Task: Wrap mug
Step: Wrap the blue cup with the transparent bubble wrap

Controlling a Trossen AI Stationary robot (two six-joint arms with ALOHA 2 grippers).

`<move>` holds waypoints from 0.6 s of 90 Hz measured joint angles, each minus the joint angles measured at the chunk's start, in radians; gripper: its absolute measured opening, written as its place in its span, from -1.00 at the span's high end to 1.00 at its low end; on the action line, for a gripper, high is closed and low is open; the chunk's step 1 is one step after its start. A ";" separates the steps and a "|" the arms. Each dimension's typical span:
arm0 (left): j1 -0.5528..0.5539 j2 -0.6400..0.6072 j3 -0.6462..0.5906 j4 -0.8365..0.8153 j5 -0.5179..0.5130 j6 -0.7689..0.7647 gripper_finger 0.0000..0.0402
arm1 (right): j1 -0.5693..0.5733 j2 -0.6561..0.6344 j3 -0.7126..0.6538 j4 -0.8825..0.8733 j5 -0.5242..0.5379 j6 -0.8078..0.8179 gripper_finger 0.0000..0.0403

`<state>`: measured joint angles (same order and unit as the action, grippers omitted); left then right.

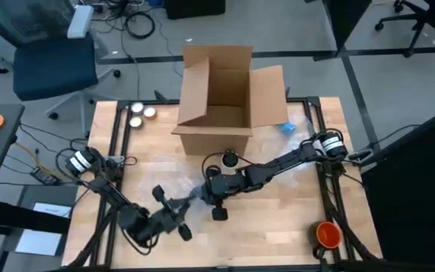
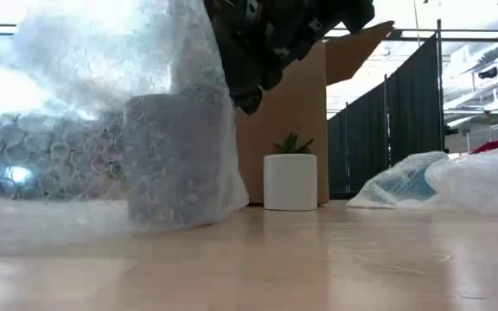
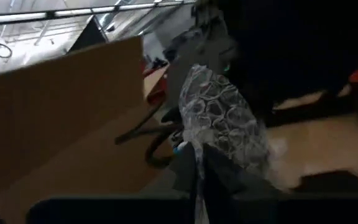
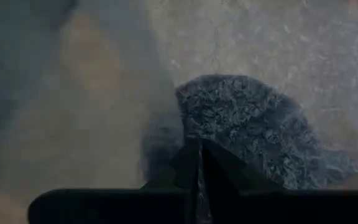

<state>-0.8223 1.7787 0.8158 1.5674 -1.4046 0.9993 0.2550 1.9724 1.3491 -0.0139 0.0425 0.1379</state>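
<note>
The bubble wrap [image 2: 102, 112] is filling the near side of the low view, draped over a dark cylindrical shape — the mug [image 2: 173, 160] — which is standing upright on the wooden table [image 2: 335, 259]; the wrap is trailing flat along the tabletop from the mug's base.

The right gripper [image 1: 216, 189] is hanging just above the wrapped mug; in its wrist view its two fingers are sitting pressed together on a bunched fold of the wrap [image 4: 253, 124], so it is pinching the sheet; the mug itself is lying directly below and slightly beside this gripper.

The left gripper [image 1: 174, 213] is sitting just beside the right one, toward the table's front edge; its wrist view is showing its fingers closed narrowly on another gathered piece of the wrap [image 3: 222, 118], which is rising up from between them; the right arm is looming dark just beyond it.

Past both grippers, farther from the front edge, an open cardboard box [image 1: 221, 98] is standing with its flaps up; a small potted plant [image 2: 290, 177] in a white pot is sitting just in front of the box, near the right gripper but apart from the mug; more crumpled plastic wrap [image 2: 456, 181] is lying well off to the right gripper's far side — one piece is showing something blue within; an orange object [image 1: 328, 234] is resting near the table's front right corner.
</note>
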 joint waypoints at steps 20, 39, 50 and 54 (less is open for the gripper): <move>0.038 -0.005 -0.016 0.002 -0.002 -0.100 1.00 | 0.000 -0.012 -0.001 -0.009 0.004 -0.006 1.00; 0.050 -0.005 -0.016 0.004 -0.079 -0.256 1.00 | 0.000 -0.074 -0.001 -0.006 0.047 -0.034 1.00; 0.073 -0.005 -0.016 0.004 -0.165 -0.331 1.00 | -0.001 -0.086 -0.001 -0.003 0.074 -0.041 1.00; 0.078 -0.005 -0.016 0.004 -0.168 -0.334 1.00 | -0.001 -0.086 -0.001 -0.002 0.074 -0.040 1.00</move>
<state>-0.7445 1.7737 0.8001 1.5710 -1.5724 0.6653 0.2539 1.8862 1.3483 -0.0163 0.1169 0.0982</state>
